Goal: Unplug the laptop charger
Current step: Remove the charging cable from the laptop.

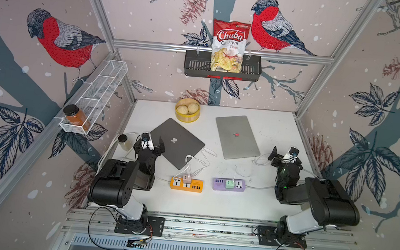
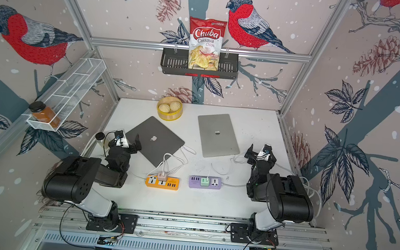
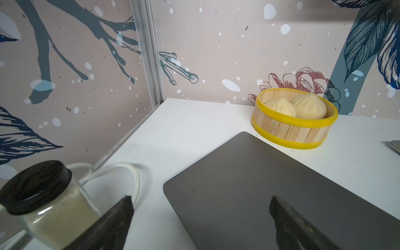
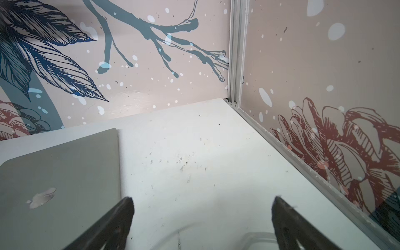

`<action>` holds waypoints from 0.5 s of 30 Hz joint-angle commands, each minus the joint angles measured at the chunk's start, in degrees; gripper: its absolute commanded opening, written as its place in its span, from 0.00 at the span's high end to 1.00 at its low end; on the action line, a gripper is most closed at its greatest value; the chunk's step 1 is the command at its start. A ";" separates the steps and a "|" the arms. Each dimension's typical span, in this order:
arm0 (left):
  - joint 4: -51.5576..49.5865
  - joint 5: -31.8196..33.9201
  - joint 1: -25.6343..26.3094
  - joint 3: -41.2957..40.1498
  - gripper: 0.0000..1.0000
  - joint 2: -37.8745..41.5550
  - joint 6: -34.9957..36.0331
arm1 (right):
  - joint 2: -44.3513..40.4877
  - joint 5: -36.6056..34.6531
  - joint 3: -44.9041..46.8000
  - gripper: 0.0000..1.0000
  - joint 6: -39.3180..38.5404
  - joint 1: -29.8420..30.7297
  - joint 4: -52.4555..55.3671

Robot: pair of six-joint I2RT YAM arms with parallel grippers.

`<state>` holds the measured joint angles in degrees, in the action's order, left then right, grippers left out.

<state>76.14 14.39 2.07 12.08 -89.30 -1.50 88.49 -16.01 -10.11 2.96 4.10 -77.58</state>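
Note:
A dark grey laptop [image 1: 177, 143] [image 3: 259, 194] lies closed at left. White cables [image 1: 200, 160] run from its right edge to a pink charger [image 1: 187, 178] [image 2: 162, 175] plugged into an orange power strip [image 1: 186, 185]. A silver laptop [image 1: 236, 136] [image 4: 60, 184] lies at right, and its cable leads to a green charger [image 1: 230, 183] in a purple strip [image 1: 240, 186]. My left gripper [image 1: 149, 142] [image 3: 200, 201] hovers open over the dark laptop's left corner. Beside the silver laptop's near right corner, my right gripper [image 1: 286, 154] [image 4: 203, 200] is open and holds nothing.
A yellow bamboo steamer [image 1: 186, 116] [image 3: 294, 134] with buns stands at the back. A black-lidded jar [image 1: 124, 142] [image 3: 43, 199] and a thick white cable [image 3: 134, 173] sit left of my left gripper. A chips bag [image 1: 228, 45] and wire shelves hang on the walls.

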 commanded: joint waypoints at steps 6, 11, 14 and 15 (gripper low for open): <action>1.41 -0.10 -0.04 -0.03 0.02 0.09 0.00 | 0.05 -0.07 0.00 0.00 -0.03 0.03 -1.87; 1.38 -0.15 -0.03 -0.10 0.01 0.09 0.00 | -0.33 4.56 -1.01 0.00 0.99 -2.07 0.62; 1.39 -0.15 -0.04 -0.05 0.02 0.11 -0.02 | -0.26 4.58 -1.05 0.00 0.99 -2.06 0.70; 1.50 -0.15 -0.04 -0.05 0.02 0.09 0.00 | -0.30 4.67 -1.13 0.00 1.01 -2.07 0.73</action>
<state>76.14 14.37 2.07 12.05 -89.30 -1.50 88.44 -12.71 -10.92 3.25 2.11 -76.23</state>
